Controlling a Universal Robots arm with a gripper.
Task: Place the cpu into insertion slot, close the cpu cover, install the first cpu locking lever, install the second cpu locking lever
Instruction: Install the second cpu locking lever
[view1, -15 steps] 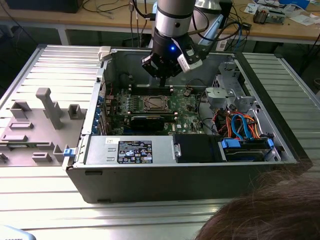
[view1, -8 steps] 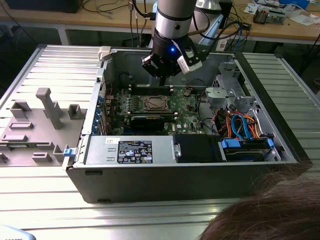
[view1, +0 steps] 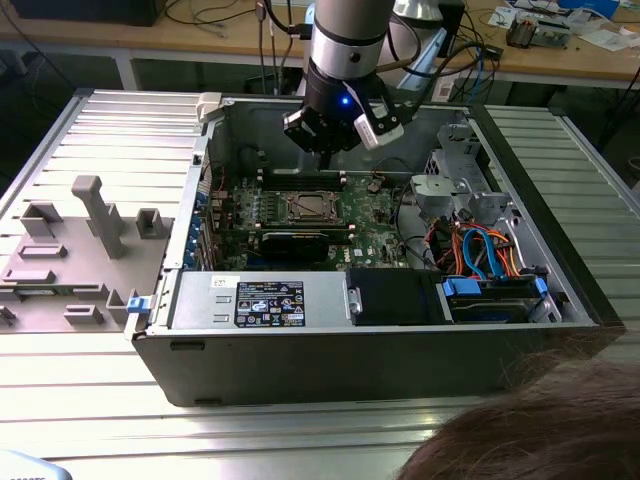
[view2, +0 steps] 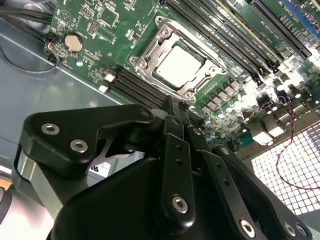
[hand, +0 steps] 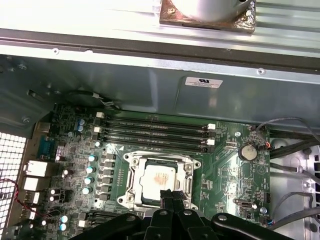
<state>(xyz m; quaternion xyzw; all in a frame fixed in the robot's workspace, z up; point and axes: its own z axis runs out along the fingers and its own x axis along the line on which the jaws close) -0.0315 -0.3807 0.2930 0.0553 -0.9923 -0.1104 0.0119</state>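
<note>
The tool (view1: 330, 140) hangs above the green board (view1: 345, 215) inside the open computer case (view1: 400, 340), its black fingers (hand: 170, 196) drawn together on nothing, their tips just over the near edge of the insertion slot (hand: 159, 181). Directly below the tool the cpu (view2: 178, 65) already lies flat in the slot, its silvery top showing through the square cut-out of the cpu cover (view2: 147, 55), which lies down around the chip. The case rests on the ribbed metal bench (view1: 120, 400).
</note>
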